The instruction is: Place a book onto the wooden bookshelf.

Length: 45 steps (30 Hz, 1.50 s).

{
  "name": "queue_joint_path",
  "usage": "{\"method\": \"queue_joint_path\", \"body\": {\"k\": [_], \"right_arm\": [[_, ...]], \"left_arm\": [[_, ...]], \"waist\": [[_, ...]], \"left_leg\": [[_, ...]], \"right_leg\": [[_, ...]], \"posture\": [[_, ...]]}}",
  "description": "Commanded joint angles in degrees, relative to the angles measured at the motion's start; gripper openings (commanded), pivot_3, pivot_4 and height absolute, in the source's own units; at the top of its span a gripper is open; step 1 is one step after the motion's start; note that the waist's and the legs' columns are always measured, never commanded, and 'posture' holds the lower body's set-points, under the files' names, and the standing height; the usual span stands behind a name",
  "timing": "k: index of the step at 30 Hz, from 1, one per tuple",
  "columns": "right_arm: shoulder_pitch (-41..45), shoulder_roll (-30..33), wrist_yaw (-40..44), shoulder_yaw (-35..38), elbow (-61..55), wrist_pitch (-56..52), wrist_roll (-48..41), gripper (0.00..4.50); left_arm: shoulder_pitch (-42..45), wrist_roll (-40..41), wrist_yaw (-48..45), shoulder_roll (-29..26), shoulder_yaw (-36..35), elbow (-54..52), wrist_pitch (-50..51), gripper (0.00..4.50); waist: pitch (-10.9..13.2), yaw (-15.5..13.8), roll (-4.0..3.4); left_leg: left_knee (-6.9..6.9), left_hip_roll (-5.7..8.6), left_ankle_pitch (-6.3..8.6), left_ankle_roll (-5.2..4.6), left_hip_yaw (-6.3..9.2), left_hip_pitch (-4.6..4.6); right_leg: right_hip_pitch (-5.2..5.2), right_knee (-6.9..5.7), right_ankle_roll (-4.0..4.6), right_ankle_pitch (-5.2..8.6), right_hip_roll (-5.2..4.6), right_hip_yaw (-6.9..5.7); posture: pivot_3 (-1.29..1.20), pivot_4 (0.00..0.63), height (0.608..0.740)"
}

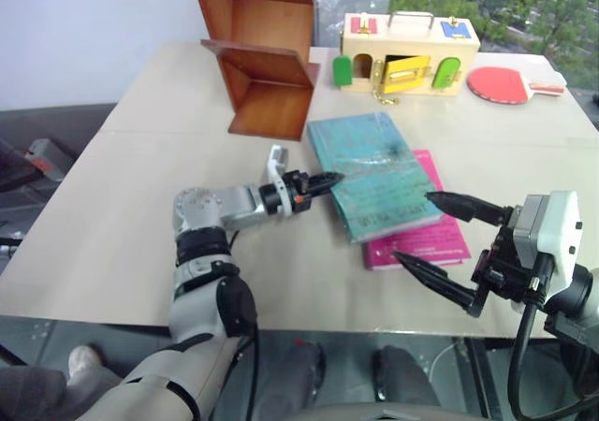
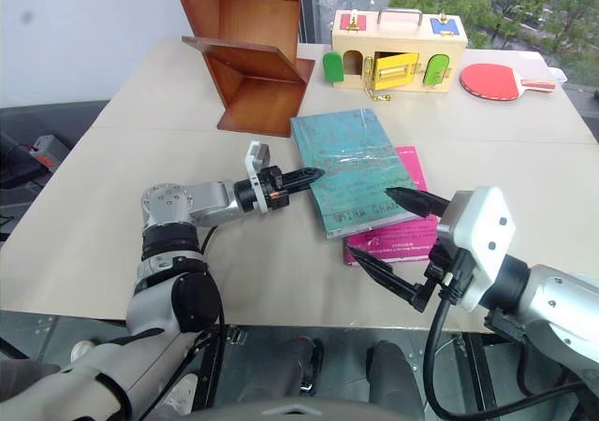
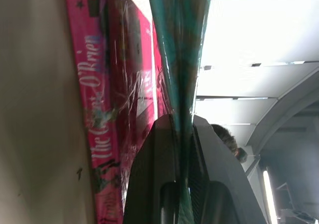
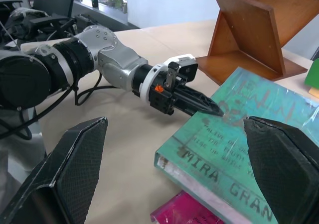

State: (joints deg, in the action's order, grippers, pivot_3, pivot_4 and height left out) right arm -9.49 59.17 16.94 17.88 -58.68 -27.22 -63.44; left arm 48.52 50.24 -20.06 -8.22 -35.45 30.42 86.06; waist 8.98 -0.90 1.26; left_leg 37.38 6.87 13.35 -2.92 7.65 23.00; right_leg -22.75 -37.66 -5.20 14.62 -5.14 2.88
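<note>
Teal book [image 1: 376,173] lies at table centre, stacked on the pink book [image 1: 426,243], which shows past its edges toward 4 o'clock. Wooden bookshelf [image 1: 267,61] stands at 11 o'clock from the book, near but apart.

Left gripper [image 1: 323,183] comes in from 9 o'clock, level, fingers pinched together on the book's left edge; the left wrist view shows the cover sandwiched between both fingers [image 3: 149,184]. That edge looks slightly raised off the pink book.

Right gripper [image 1: 432,230] hovers at 5 o'clock of the book, fingers spread wide, touching nothing.

Risks, as judged:
- The pinch sits at the very rim of a thin glossy cover, so the book could slide out on the lift.
- If only the cover is caught, the book may fan open and sag.
- The grip is off-centre, so the weight could swing the far side down and drag the pink book along.
- Shelf boards are angled; a drooping corner could catch the front board.
- Toy box [image 1: 408,51] and paddle [image 1: 510,84] at 1 o'clock look clear of the path.
</note>
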Motion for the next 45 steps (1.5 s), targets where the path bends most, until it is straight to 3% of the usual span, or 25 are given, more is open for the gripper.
{"method": "queue_joint_path", "body": {"k": [1, 16, 19, 21, 23, 28, 34, 41, 45], "right_arm": [[1.62, -0.46, -0.34, 1.7, -0.97, -0.16, -1.28, 4.5], [6.46, -1.97, -1.19, 0.99, -0.16, -2.25, -1.07, 4.5], [4.26, -2.85, -1.24, 3.9, 0.18, -2.23, -0.94, 4.5], [2.62, -3.48, -1.07, 6.31, 0.44, -2.1, -0.99, 4.5], [1.32, -4.12, -0.96, 8.5, 0.8, -1.94, -0.95, 4.5], [0.59, -6.09, -2.44, 11.91, 2.79, -1.8, 0.72, 4.5], [3.69, -6.95, -4.92, 16.4, 6.14, -1.43, 0.8, 4.5], [6.7, -4.97, -2.76, 29.55, 7.97, -0.18, -7.1, 4.5], [5.55, -4.48, -1.64, 32.04, 7.37, -0.62, -8.48, 4.5]], "left_arm": [[-0.72, 1.62, -0.12, 0.79, -0.01, -2.88, -0.26, 0.01], [1.89, 1.27, -1.23, 0.73, 1.81, -2.58, -3.39, 0.01], [0.25, -1.08, -7.16, -1.71, 11.16, -11.7, -8.18, 0.01], [-2.23, -5.42, -15.08, -5.71, 21.96, -20.61, -16.24, 0.01], [-2.97, -7.75, -20.02, -8.26, 27.48, -26.19, -22.43, 0.01], [-1.77, -26.45, -31.48, -16.15, 40.94, -31.7, -56.04, 0.01], [10.32, -45.38, -33.05, -22.96, 46.84, -18.28, -88.39, 0.01], [29.45, -59.78, -32.45, -28.03, 50.85, 6.88, -106.37, 0.01], [38.37, -65.68, -28.94, -29.37, 52.81, 18.94, -113.72, 0.01]], "waist": [[0.0, -0.02, 0.0], [0.0, -0.05, 0.01], [0.02, -0.05, 0.03], [0.03, 0.0, 0.04], [0.0, 0.02, 0.0], [0.0, -0.03, -0.02], [0.04, -0.22, -0.01], [0.08, -0.01, 0.02], [0.2, 0.33, 0.13]], "left_leg": [[0.0, 0.0, 0.0, 0.0, 0.0, 0.0], [-0.01, 0.0, 0.0, 0.0, -0.01, 0.03], [-0.01, 0.0, 0.0, 0.01, 0.0, 0.05], [-0.01, 0.0, 0.0, 0.01, -0.01, 0.2], [-0.01, 0.0, 0.0, 0.01, -0.04, 0.22], [-0.09, -0.02, 0.0, 0.01, -0.08, 0.14], [-0.12, -0.02, 0.0, -0.01, -0.08, 0.22], [-0.08, 0.03, -0.02, -0.03, -0.06, 0.9], [-0.06, 0.05, -0.01, -0.06, -0.08, 0.92]], "right_leg": [[0.0, 0.0, 0.0, 0.0, 0.0, 0.0], [-0.02, 0.02, 0.0, 0.0, 0.0, -0.01], [-0.04, 0.01, 0.01, 0.0, -0.01, -0.01], [-0.16, 0.01, 0.02, -0.01, -0.07, -0.01], [-0.22, 0.02, 0.03, -0.02, -0.09, 0.05], [-0.16, 0.05, 0.04, -0.01, -0.11, 0.08], [-0.21, 0.12, 0.04, -0.02, -0.13, 0.05], [-0.87, 0.16, 0.03, -0.02, -0.06, 0.02], [-0.87, 0.15, 0.02, -0.03, 0.09, 0.05]], "posture": [[0.0, 0.15, 0.74], [0.0, 0.15, 0.74], [0.0, 0.15, 0.74], [0.0, 0.15, 0.74], [0.0, 0.15, 0.74], [0.0, 0.15, 0.74], [0.0, 0.15, 0.74], [0.0, 0.15, 0.74], [0.0, 0.15, 0.74]]}}
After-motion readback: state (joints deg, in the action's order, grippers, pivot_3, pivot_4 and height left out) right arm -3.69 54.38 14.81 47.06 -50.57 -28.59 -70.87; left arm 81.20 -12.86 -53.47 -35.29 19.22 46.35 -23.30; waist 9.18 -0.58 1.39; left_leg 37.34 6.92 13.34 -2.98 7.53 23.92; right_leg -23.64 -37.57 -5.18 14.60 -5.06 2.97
